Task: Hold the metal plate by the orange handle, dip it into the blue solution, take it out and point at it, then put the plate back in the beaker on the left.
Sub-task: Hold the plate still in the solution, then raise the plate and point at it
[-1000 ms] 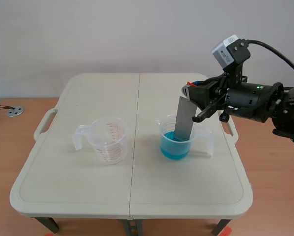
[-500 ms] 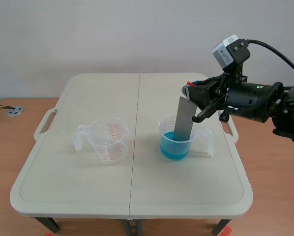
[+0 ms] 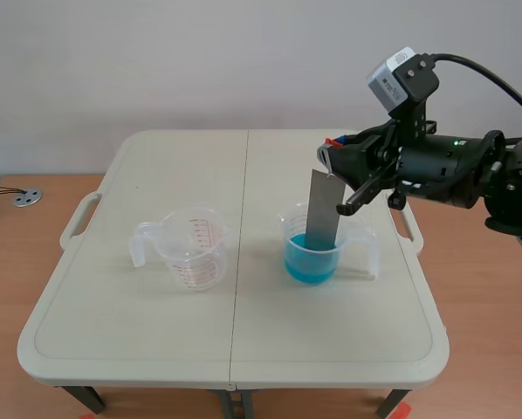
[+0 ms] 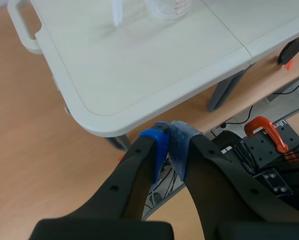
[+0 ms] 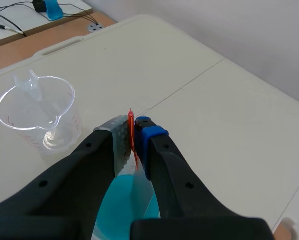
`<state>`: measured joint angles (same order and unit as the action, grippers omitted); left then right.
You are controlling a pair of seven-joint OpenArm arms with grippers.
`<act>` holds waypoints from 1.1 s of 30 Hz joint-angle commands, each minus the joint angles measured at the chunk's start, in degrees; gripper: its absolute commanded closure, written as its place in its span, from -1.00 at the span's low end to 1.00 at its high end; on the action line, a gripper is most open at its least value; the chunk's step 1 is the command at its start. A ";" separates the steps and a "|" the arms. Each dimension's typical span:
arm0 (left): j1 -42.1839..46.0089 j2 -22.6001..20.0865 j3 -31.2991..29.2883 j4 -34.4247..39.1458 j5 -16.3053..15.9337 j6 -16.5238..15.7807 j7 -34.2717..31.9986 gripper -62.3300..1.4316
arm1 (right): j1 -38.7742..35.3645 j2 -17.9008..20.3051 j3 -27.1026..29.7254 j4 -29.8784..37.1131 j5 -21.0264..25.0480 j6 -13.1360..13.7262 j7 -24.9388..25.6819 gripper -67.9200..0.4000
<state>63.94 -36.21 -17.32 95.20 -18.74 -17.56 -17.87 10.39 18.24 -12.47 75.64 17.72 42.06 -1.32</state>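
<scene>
Two clear beakers stand on the desk (image 3: 139, 332): the blue-solution beaker (image 3: 287, 229) and, well apart to its left, the empty beaker (image 3: 194, 249). From the right of the blue-solution beaker the right arm comes in raised and roughly level. The right gripper (image 3: 331, 161) sits just above that beaker, its fingers clamped on the orange handle (image 5: 131, 126) at the top of the metal plate (image 3: 325, 214). This plate hangs nearly upright, its lower end inside the blue-solution beaker at the liquid. Far from that beaker, the left gripper (image 4: 169, 132) hangs off the desk's corner over the floor, fingers pressed together on nothing.
</scene>
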 commanded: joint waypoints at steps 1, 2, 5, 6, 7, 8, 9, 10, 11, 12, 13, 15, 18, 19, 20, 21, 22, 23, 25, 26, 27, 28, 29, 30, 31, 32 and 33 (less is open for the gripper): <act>-0.15 0.15 -0.07 0.61 -0.57 0.09 -0.72 0.91 | 0.15 0.31 0.59 2.54 0.70 0.66 0.31 0.95; -0.15 0.15 -0.07 0.61 -0.57 0.09 -0.74 0.91 | -0.20 0.35 0.68 3.45 0.70 0.66 0.22 0.95; -0.15 0.13 -0.07 0.61 -0.57 0.09 -0.72 0.91 | -1.40 0.35 1.27 6.45 0.70 0.66 -0.61 0.95; -0.15 0.13 -0.07 0.61 -0.57 0.09 -0.72 0.91 | -1.84 0.35 1.40 7.43 0.70 0.66 -1.01 0.95; -0.15 0.13 -0.07 0.61 -0.57 0.09 -0.72 0.91 | -2.16 0.35 1.60 8.35 0.70 0.66 -1.33 0.95; -0.15 0.13 -0.07 0.61 -0.57 0.09 -0.72 0.91 | -2.49 0.35 1.73 9.16 0.70 0.66 -1.49 0.95; -0.15 0.13 -0.07 0.61 -0.57 0.09 -0.72 0.91 | -2.75 0.37 1.99 9.94 0.70 0.66 -1.77 0.95; -0.15 0.13 -0.07 0.61 -0.57 0.09 -0.74 0.91 | -3.02 0.35 2.25 10.71 0.70 0.66 -1.86 0.95; -0.15 0.13 -0.07 0.61 -0.57 0.09 -0.74 0.91 | -3.15 0.35 2.49 11.47 0.76 0.66 -1.99 0.95; -0.15 0.13 -0.07 0.61 -0.57 0.09 -0.74 0.91 | -3.41 0.37 2.78 12.17 0.87 0.66 -2.19 0.95; -0.15 0.13 -0.07 0.61 -0.57 0.09 -0.74 0.91 | -3.61 0.37 3.02 12.90 0.92 0.66 -2.23 0.95; -0.15 0.13 -0.07 0.61 -0.57 0.09 -0.72 0.91 | -3.89 0.37 3.48 14.36 0.92 0.66 -2.43 0.95; -0.17 0.13 -0.07 0.61 -0.57 0.09 -0.74 0.91 | -3.91 0.52 3.58 16.22 0.92 0.66 -2.73 0.95; -0.17 0.13 -0.07 0.61 -0.57 0.09 -0.74 0.91 | -3.91 0.52 3.63 16.72 0.92 0.66 -2.95 0.95; -0.17 0.13 -0.07 0.61 -0.57 0.09 -0.74 0.91 | -3.91 0.50 3.80 17.16 0.98 0.66 -3.23 0.95; -0.20 0.13 -0.07 0.61 -0.57 0.09 -0.76 0.91 | -3.91 0.50 3.96 17.53 1.31 0.66 -3.52 0.95; -0.33 0.13 -0.07 0.61 -0.57 0.09 -0.76 0.91 | -3.91 0.50 4.24 17.88 1.68 0.66 -3.65 0.95; -0.42 0.11 -0.07 0.61 -0.55 0.11 -0.76 0.91 | -3.91 0.50 4.55 18.23 2.21 0.66 -3.93 0.95; -1.01 -0.02 -0.07 0.61 -0.52 0.04 -0.66 0.91 | -3.91 0.50 5.20 18.97 2.45 0.66 -3.93 0.95; -1.33 -0.04 -0.07 0.61 -0.52 0.07 -0.63 0.91 | -3.91 0.50 5.53 19.45 2.45 0.66 -3.96 0.95; -1.84 -0.04 -0.07 0.61 -0.48 0.07 -0.59 0.91 | -3.91 0.50 5.81 19.93 2.45 0.66 -3.96 0.95; -2.23 -0.04 -0.07 0.61 -0.31 0.07 -0.46 0.91 | -3.91 0.50 6.05 20.41 2.45 0.66 -3.96 0.95; -2.58 -0.04 -0.07 0.61 -0.33 0.07 -0.44 0.91 | -3.91 0.50 6.25 20.94 2.47 0.66 -3.93 0.95; -2.95 -0.04 -0.07 0.61 -0.33 0.04 -0.39 0.91 | -3.91 0.50 6.47 21.44 2.45 0.66 -3.96 0.95; -3.30 -0.04 -0.07 0.61 -0.33 0.07 -0.35 0.91 | -3.91 0.50 6.62 21.92 2.45 0.66 -3.96 0.95; -3.82 -0.07 -0.07 0.61 -0.33 0.02 -0.37 0.91 | -3.91 0.50 6.80 22.45 2.45 0.66 -3.96 0.95; -4.28 -0.07 -0.07 0.61 -0.33 0.04 -0.33 0.91 | -3.91 0.50 6.86 22.97 2.45 0.66 -3.96 0.95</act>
<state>59.96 -36.21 -17.32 95.20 -18.70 -17.56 -17.43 5.69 18.28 -6.33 97.12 19.09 42.30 -6.33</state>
